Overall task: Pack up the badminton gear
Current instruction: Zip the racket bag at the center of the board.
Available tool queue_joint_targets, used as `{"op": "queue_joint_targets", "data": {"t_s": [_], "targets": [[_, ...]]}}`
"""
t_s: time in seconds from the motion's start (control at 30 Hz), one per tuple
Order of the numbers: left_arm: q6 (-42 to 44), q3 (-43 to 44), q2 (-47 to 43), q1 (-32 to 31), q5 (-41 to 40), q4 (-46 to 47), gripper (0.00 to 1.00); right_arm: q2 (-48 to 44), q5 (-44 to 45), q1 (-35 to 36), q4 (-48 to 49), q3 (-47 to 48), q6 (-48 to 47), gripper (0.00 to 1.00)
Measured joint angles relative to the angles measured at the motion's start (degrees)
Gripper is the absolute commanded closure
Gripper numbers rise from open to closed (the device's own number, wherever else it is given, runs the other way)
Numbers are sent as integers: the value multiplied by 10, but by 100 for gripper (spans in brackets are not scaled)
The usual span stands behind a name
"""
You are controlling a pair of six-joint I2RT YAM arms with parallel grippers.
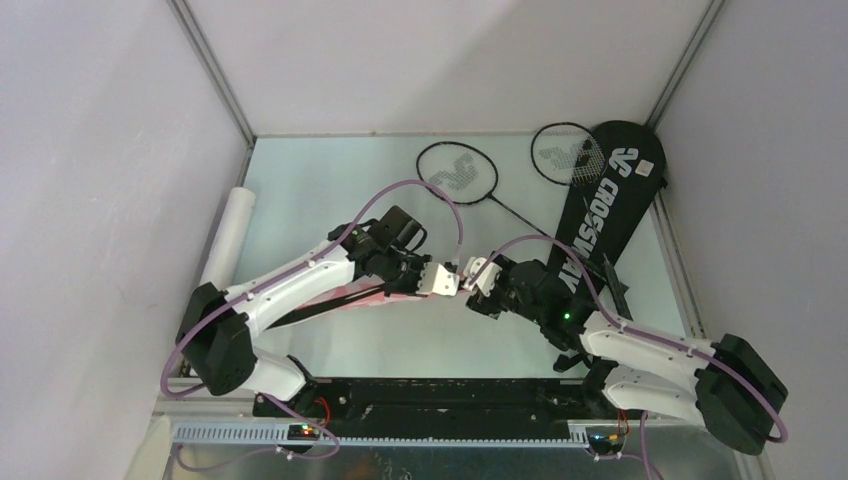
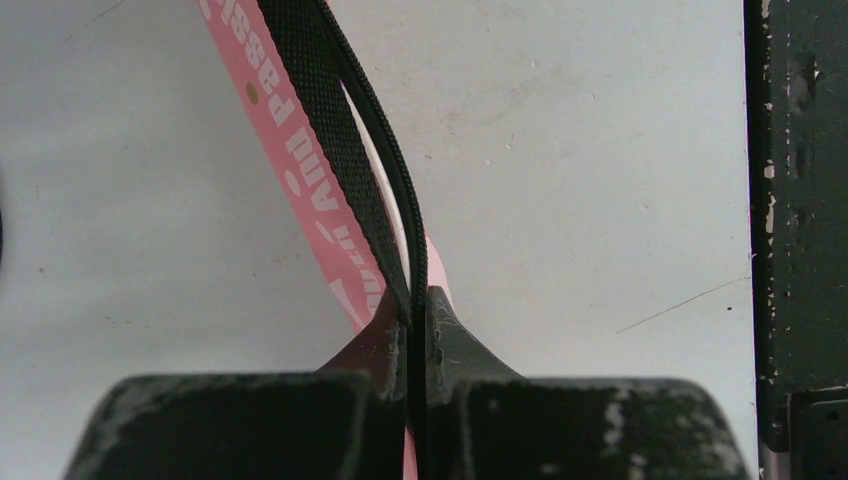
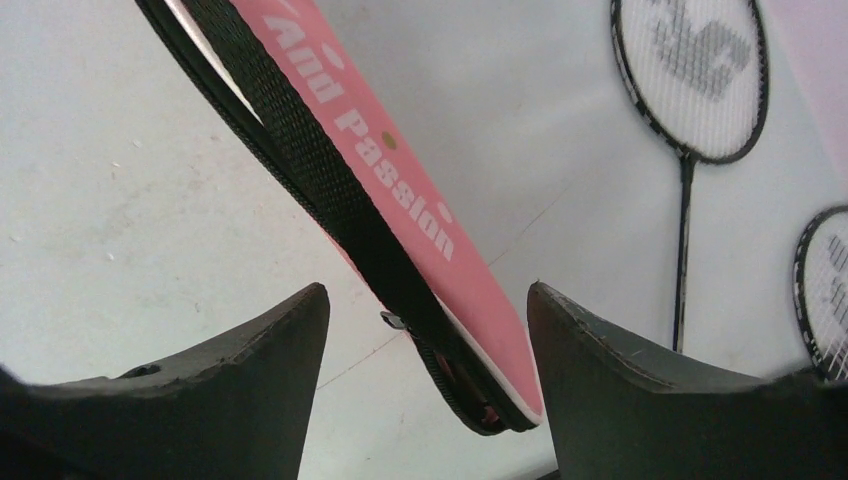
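Left arm: it is angling from its base at the near left edge toward the middle of the table [image 1: 320, 190], elbow bent, wrist pointing right.
Left gripper [image 2: 418, 330]: the jaws are clamping tight on the pink bag [image 2: 300, 170], pinching the black webbing [image 2: 330, 120] that is running along its edge, with no gap showing between the fingers.
Right arm: it is angling in from the near right, forearm low, wrist pointing left, so the two grippers are sitting nose to nose at mid-table.
Right gripper [image 3: 428, 295]: the jaws are standing wide apart and straddling the narrow end of the bag, with daylight showing on both sides; they are gripping nothing.
Pink bag, place: it is lying near mid-table, mostly under the left forearm in the overhead view, and slanting up between the two grippers.
Pink bag, material: it is showing smooth, flat pink fabric with white "And passion" lettering, coarse woven black trim and a rounded tip.
Black bag [image 1: 600, 210]: long, racket-shaped and matte, it is lying at the far right and showing white "CROSSWAY" print.
Black rackets: one [image 1: 458, 172] is lying flat at the far centre, thin-shafted with a white strung oval head; the other [image 1: 568, 153] is resting beside the black bag's wide end.
Tube [image 1: 230, 235]: a pale, smooth cylinder is lying along the left edge.
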Motion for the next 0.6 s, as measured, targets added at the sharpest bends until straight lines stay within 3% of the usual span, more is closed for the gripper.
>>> {"op": "queue_joint_targets", "data": {"t_s": [0.27, 0.4, 0.43, 0.6], "targets": [[0, 5, 5, 1, 4, -5, 100, 58, 81, 11, 33, 0, 24, 41], [0, 5, 6, 4, 4, -2, 100, 57, 110, 14, 31, 0, 39, 55], [0, 5, 6, 5, 4, -1, 100, 55, 113, 15, 28, 0, 41, 63], [0, 7, 9, 6, 9, 5, 100, 33, 111, 17, -5, 0, 54, 77]]}}
